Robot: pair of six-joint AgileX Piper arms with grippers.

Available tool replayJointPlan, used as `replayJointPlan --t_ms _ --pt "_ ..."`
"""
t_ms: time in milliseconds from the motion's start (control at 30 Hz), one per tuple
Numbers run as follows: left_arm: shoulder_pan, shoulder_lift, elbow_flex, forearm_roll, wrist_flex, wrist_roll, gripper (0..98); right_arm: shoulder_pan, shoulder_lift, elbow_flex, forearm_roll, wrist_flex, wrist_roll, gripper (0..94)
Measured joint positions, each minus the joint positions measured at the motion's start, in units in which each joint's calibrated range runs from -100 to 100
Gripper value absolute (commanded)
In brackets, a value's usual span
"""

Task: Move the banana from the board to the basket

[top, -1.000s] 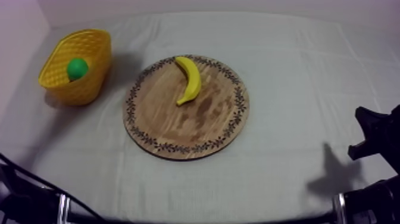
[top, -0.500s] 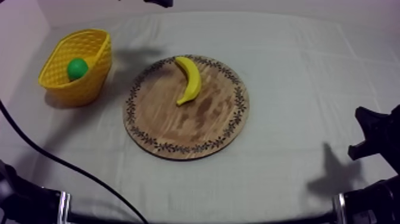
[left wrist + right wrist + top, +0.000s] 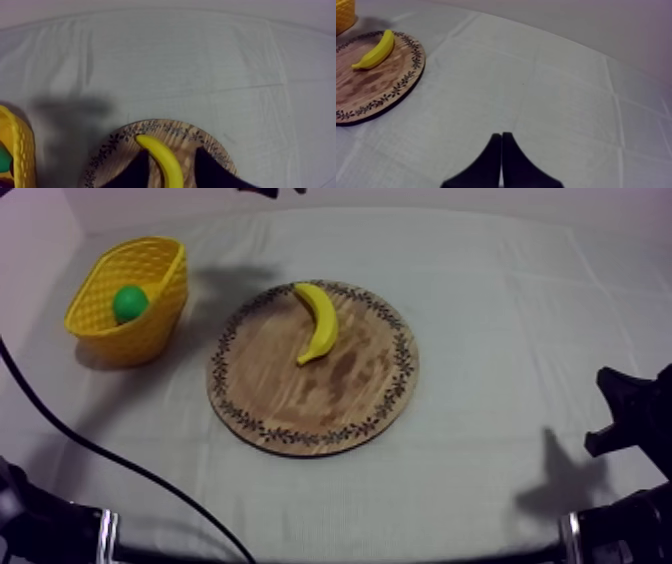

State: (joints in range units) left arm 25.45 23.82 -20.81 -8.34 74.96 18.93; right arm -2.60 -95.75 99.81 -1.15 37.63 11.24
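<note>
A yellow banana [image 3: 318,321] lies on the far part of the round wooden board [image 3: 300,403] in the middle of the table. The yellow basket [image 3: 150,246] stands at the far left with a green toy fruit [image 3: 129,303] inside. My left arm [image 3: 265,191] comes in at the far edge behind the board. In the left wrist view my left gripper [image 3: 171,150] hovers open over the board [image 3: 115,145], its fingers [image 3: 132,172] on either side of the banana [image 3: 162,157] without touching it. My right gripper [image 3: 501,150] is shut on nothing, low at the right [image 3: 625,413].
Grey-white cloth lies bare around the board. The basket's rim [image 3: 20,145] is close beside the board in the left wrist view. A dark shadow falls between the basket and the board.
My left arm has come lower as it reaches in from the far edge above the board. The banana, the basket and the right arm have not moved.
</note>
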Motion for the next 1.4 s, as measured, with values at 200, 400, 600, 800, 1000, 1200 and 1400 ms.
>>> replayJointPlan --t_ms 200,400,600,800,1000,1200,1400 --pt "-0.27 0.41 0.13 1.15 1.76 0.16 71.9 0.0 0.0 0.0 0.0 0.0 0.0 0.3" --pt "-0.09 0.67 2.24 2.7 3.32 -0.43 75.2 0.0 0.0 0.0 0.0 0.0 0.0 0.3" --pt "0.57 1.17 6.19 3.4 2.95 -0.66 74.5 0.0 0.0 0.0 0.0 -0.01 0.0 0.3" --pt "1.39 3.23 11.74 3.91 0.25 -0.19 74.2 0.0 0.0 0.0 0.0 -0.01 0.0 0.3" --pt "2.13 7.11 13.27 4.73 -0.71 1.35 74.5 0.0 0.0 0.0 0.0 -0.01 0.0 0.3" --pt "2.0 10.99 10.5 5.76 -1.16 3.96 74.2 0.0 0.0 0.0 0.0 -0.01 0.0 0.3" --pt "2.01 14.55 7.74 6.59 -0.84 6.08 74.0 0.0 0.0 0.0 0.0 -0.01 0.0 0.3"
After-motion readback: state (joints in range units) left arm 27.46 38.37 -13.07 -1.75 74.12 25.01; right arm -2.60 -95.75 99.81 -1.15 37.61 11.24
